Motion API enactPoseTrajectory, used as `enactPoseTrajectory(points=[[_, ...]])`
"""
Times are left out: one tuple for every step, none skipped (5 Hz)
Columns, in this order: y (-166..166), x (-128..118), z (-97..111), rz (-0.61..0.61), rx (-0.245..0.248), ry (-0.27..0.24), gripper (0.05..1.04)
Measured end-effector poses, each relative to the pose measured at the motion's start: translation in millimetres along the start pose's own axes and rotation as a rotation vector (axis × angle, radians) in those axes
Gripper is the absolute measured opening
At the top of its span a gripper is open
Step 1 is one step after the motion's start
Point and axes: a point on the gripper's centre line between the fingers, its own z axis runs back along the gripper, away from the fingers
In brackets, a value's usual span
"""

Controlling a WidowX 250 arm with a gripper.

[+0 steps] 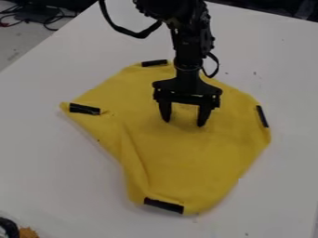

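Observation:
The black gripper (184,122) hangs over the upper middle of a yellow cloth (192,162), its two fingers apart with only cloth visible between and below them. Whether the fingertips touch the cloth I cannot tell. The cloth lies spread on the white table, with a fold running down its lower left part and a pointed corner at the left. Black strips mark its edges: a top strip (155,62), a left strip (84,109), a right strip (262,116) and a bottom strip (164,205).
The white table (56,162) surrounds the cloth on all sides. At the bottom left corner sit a black item (9,228) and an orange-brown item (28,233). Dark cables (53,19) lie beyond the table's edge at the upper left.

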Motion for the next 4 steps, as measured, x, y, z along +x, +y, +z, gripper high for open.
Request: enactPoseTrajectory(points=[[-16.5,-1.4,0.6,-0.031,0.0,0.012,1.0],[-23.5,-3.2,1.4,-0.048,-0.001,0.014,1.0],[-20.0,-5.2,1.5,-0.061,0.021,0.027,0.999],[-16.7,-2.6,11.7,-0.077,0.031,0.01,0.999]])
